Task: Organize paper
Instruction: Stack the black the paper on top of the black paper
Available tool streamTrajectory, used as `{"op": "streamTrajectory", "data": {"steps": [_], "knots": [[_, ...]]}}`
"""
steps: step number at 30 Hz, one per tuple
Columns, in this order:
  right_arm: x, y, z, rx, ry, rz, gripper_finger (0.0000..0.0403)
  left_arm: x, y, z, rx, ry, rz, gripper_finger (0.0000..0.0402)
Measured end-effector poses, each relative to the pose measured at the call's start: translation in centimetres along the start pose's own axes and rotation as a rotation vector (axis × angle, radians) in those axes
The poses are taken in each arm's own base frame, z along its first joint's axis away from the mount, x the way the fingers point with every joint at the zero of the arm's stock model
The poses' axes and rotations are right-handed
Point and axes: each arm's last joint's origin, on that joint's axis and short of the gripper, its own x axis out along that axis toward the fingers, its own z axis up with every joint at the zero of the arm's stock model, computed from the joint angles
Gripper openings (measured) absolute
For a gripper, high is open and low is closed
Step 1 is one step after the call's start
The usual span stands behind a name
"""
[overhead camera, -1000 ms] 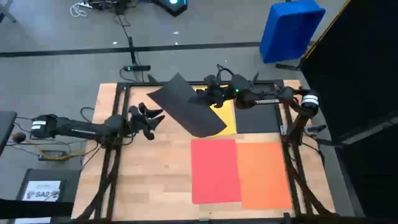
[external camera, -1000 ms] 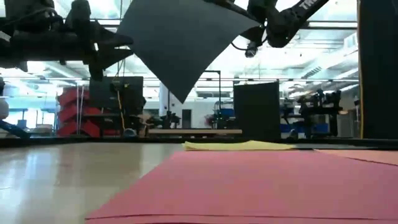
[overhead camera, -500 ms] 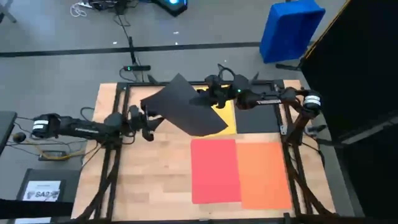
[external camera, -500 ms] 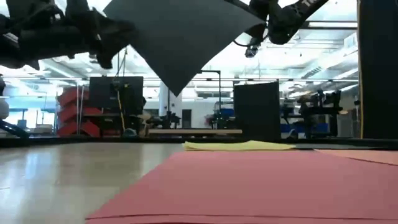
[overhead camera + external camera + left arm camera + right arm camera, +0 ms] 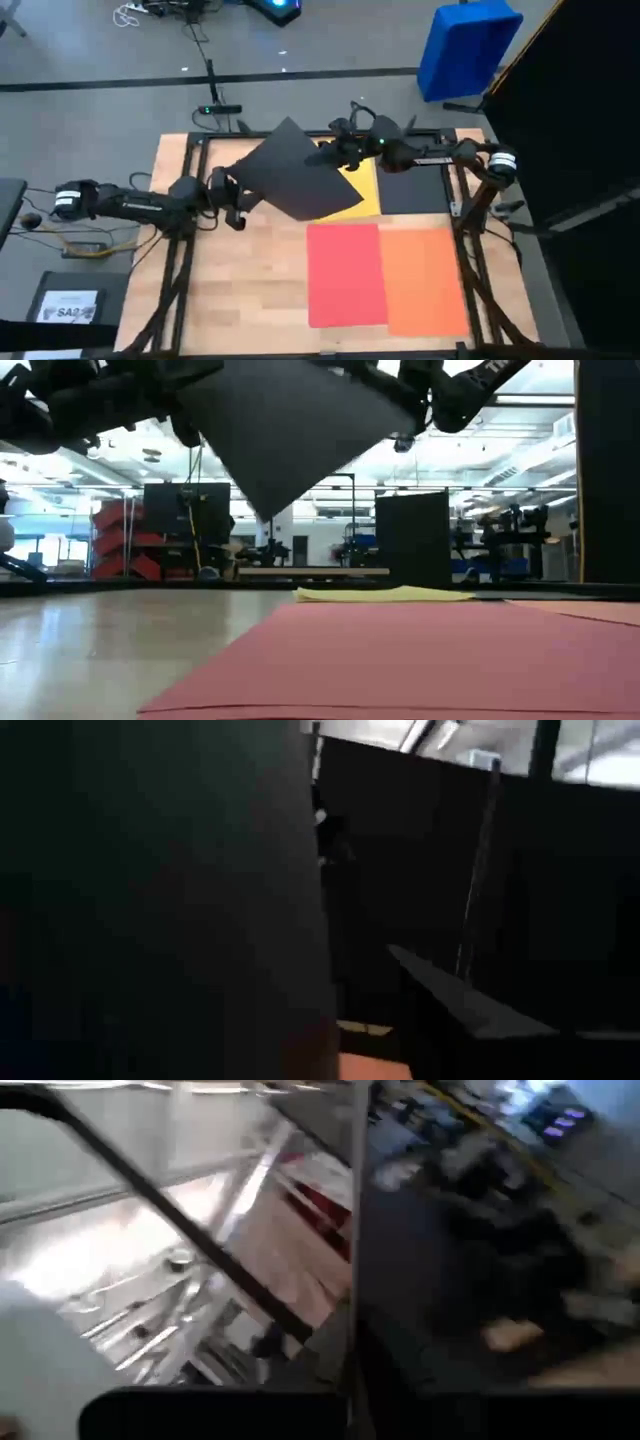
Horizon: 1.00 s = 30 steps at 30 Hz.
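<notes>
Left gripper (image 5: 232,192) now closing on black sheet (image 5: 295,172) (airborne).

Grey floor (image 5: 100,110), blue bin (image 5: 467,45), bright ceiling lights (image 5: 500,460)

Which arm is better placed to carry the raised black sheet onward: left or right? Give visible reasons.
Probably the right. Its hand grips the black sheet in the air above the yellow sheet; the left hand is only at the sheet's opposite edge.

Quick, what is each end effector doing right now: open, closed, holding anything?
Left end effector: at the black sheet's left edge; grip cannot be told.
Right end effector: closed on the black sheet, holding it above the table.
</notes>
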Motion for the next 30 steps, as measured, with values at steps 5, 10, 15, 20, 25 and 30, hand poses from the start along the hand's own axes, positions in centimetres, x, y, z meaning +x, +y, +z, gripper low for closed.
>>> {"op": "streamTrajectory", "data": {"steps": [5, 10, 15, 20, 25, 30], "knots": [[-1.4, -0.7, -0.1, -0.013, 0.081, -0.174, 0.0, 0.0, 0.2, 0.0, -0.087, -0.017, 0.075, 0.0006], [-2.6, -0.4, -0.2, -0.01, 0.142, -0.283, 0.0, 0.0, 0.8, -0.1, -0.184, -0.027, 0.183, 0.0], [-3.7, 1.0, -0.3, -0.022, 0.158, -0.386, 0.0, 1.6, 1.6, 0.4, -0.265, 0.004, 0.261, 0.0], [-5.2, 3.5, 0.0, -0.065, 0.144, -0.474, 0.0, 5.1, 2.1, 1.5, -0.266, 0.082, 0.258, 0.0], [-7.3, 5.7, -0.1, -0.089, 0.136, -0.615, 0.0, 9.6, 3.4, 2.5, -0.268, 0.154, 0.261, 0.0], [-9.1, 7.4, -0.5, -0.103, 0.13, -0.746, 0.0, 14.1, 5.2, 2.7, -0.274, 0.203, 0.202, 0.0]]}}
